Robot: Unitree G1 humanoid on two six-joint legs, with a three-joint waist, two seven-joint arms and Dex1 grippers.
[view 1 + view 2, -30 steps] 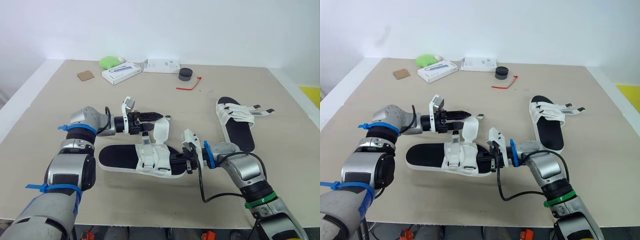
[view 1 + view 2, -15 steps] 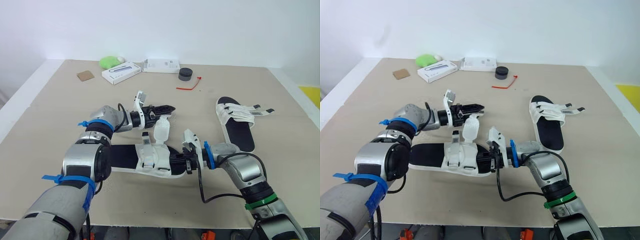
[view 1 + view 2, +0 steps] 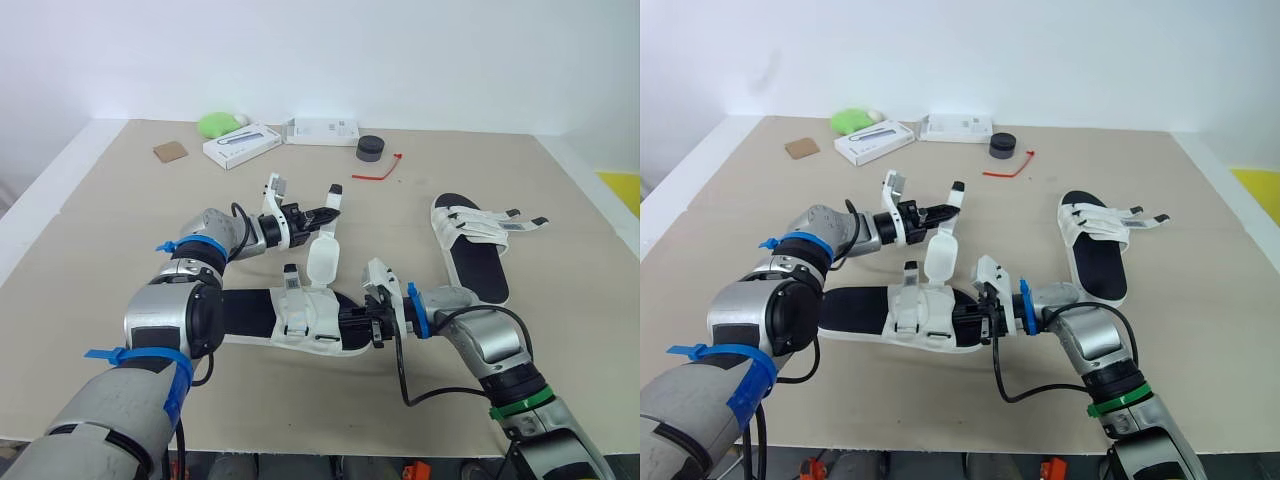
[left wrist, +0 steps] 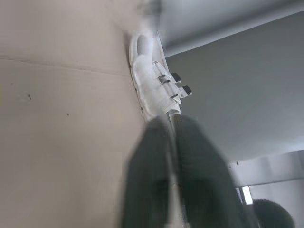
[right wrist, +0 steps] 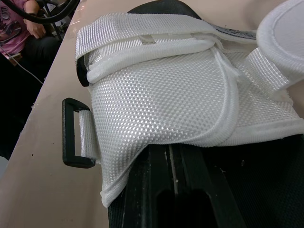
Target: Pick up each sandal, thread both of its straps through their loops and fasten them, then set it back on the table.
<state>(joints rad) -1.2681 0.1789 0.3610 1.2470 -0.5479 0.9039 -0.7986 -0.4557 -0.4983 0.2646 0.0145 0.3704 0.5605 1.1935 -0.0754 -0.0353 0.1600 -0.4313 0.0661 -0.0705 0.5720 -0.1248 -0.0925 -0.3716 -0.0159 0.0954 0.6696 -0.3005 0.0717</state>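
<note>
The near sandal (image 3: 290, 318), black sole with white mesh upper, lies in front of me with one wide flap (image 3: 322, 262) standing up. My right gripper (image 3: 374, 323) is shut on top of its sole, and its fingers (image 5: 171, 190) lie together under the mesh upper (image 5: 156, 99). Just beyond the flap, my left gripper (image 3: 316, 213) is closing at a thin white strap (image 3: 331, 197) whose black tip points upward. The second sandal (image 3: 470, 245) rests on the table at the right, and it appears again as the far sandal (image 4: 154, 80).
Along the table's back stand a green object (image 3: 218, 124), two white boxes (image 3: 242, 145) (image 3: 323, 131) and a black round puck (image 3: 371, 149). A red tie (image 3: 380, 172) and a brown square (image 3: 171, 151) lie nearby. A person (image 5: 28, 19) sits beyond the table edge.
My left gripper reached in toward the sandal's flap and began closing at the thin strap. The right gripper and the sandal stayed put.
</note>
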